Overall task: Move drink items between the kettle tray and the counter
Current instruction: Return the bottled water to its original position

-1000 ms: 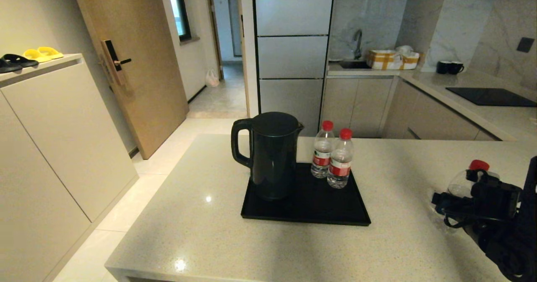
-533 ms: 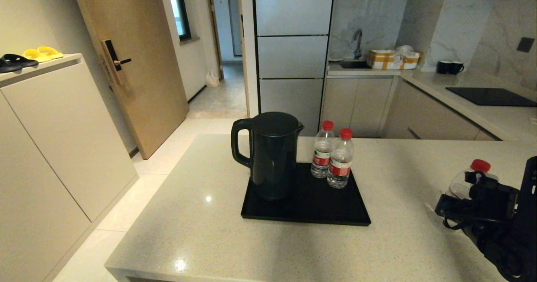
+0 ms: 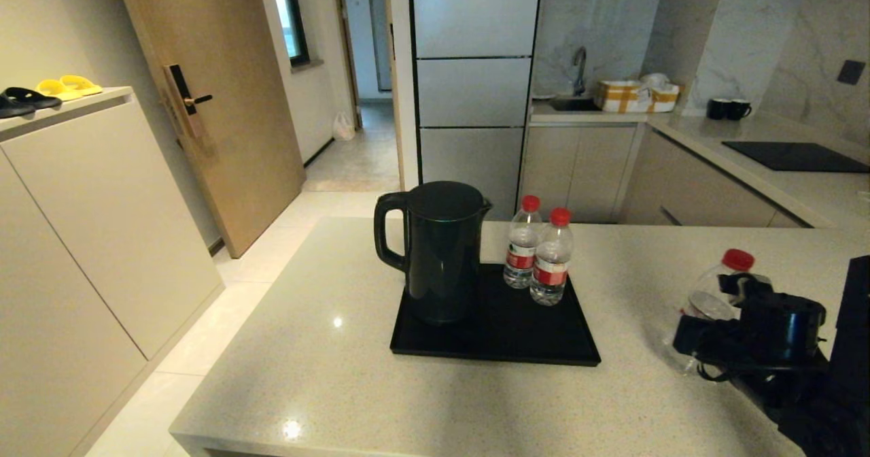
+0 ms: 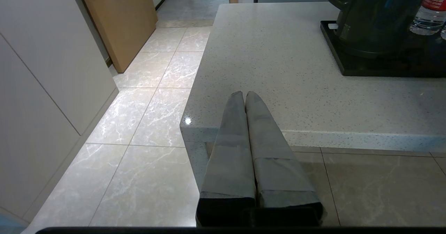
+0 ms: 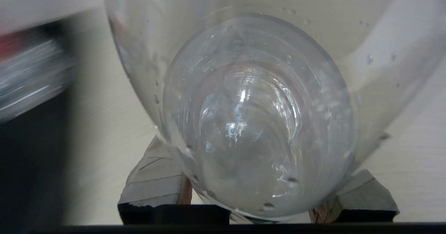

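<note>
In the head view the right hand [image 3: 707,338] covers most of the held bottle [image 3: 714,290], so we cannot read its label; the right wrist view shows a blurred tray [image 5: 31,150]; the left wrist view crops the kettle [image 4: 376,14].

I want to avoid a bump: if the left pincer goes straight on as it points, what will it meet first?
Probably the counter: the shut left pincer points at its near edge. The kettle lies further off, aside.

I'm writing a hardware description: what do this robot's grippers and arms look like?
Left gripper: two long, flat, tapering fingers wrapped in grey tape, on a black base. Right gripper: the same grey-taped pads. Its wrist is a bulky matte black housing with looping black cables.
</note>
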### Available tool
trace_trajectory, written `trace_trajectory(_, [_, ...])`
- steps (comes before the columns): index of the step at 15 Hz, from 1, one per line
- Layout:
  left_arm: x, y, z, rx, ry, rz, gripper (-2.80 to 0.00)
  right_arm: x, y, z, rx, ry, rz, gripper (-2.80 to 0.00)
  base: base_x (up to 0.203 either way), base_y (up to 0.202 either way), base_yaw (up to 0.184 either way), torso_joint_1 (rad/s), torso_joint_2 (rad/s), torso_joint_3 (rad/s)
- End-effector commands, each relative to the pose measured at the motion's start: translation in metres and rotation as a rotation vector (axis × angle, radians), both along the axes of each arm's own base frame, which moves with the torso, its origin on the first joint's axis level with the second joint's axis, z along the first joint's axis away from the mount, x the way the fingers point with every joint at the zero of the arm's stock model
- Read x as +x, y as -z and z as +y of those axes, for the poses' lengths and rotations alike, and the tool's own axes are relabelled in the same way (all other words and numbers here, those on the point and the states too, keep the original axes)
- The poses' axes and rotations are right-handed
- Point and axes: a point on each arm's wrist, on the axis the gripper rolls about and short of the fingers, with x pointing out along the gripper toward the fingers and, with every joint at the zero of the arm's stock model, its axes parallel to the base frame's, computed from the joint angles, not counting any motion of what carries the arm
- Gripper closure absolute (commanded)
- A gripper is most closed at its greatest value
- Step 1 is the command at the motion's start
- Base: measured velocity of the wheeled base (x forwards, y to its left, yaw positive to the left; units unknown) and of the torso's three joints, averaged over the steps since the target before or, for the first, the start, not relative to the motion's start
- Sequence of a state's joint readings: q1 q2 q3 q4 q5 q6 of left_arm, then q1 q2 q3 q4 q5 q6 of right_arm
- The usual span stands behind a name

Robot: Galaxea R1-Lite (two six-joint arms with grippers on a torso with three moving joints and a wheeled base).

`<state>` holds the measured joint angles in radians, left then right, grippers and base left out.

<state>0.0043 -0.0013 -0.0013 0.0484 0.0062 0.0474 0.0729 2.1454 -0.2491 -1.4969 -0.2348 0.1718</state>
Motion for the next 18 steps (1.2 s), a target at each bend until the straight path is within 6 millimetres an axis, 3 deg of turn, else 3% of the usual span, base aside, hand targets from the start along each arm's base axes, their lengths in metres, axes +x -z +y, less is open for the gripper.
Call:
trace_trajectory(1, [0.000,0.000,0.000,0.000,-0.002,0.000,0.00,-0.008,-0.018,0.062,-0.023,-0.212,-0.067,0.00,0.000,0.000,0.000,0.000,0.00,0.000])
trace_trajectory(3, [0.000,0.000,0.000,0.000,0.000,0.000,0.00,0.007,-0.008,0.106,-0.125,-0.248,-0.095,0.00,0.000,0.000,0.000,0.000,0.00,0.000])
trace_trajectory(6, [0.000,0.000,0.000,0.000,-0.002,0.000,0.00,0.025,-0.005,0.145,-0.205,-0.300,-0.148,0.00,0.000,0.000,0.000,0.000,0.00,0.000])
trace_trajectory(12, [0.000,0.000,0.000,0.000,-0.002,0.002,0.00,0.067,-0.018,0.173,-0.168,-0.303,-0.156,0.00,0.000,0.000,0.000,0.000,0.00,0.000])
trace_trajectory(18, [0.000,0.000,0.000,0.000,-0.002,0.001,0.00,0.086,0.013,0.178,-0.141,-0.314,-0.053,0.00,0.000,0.000,0.000,0.000,0.00,0.000])
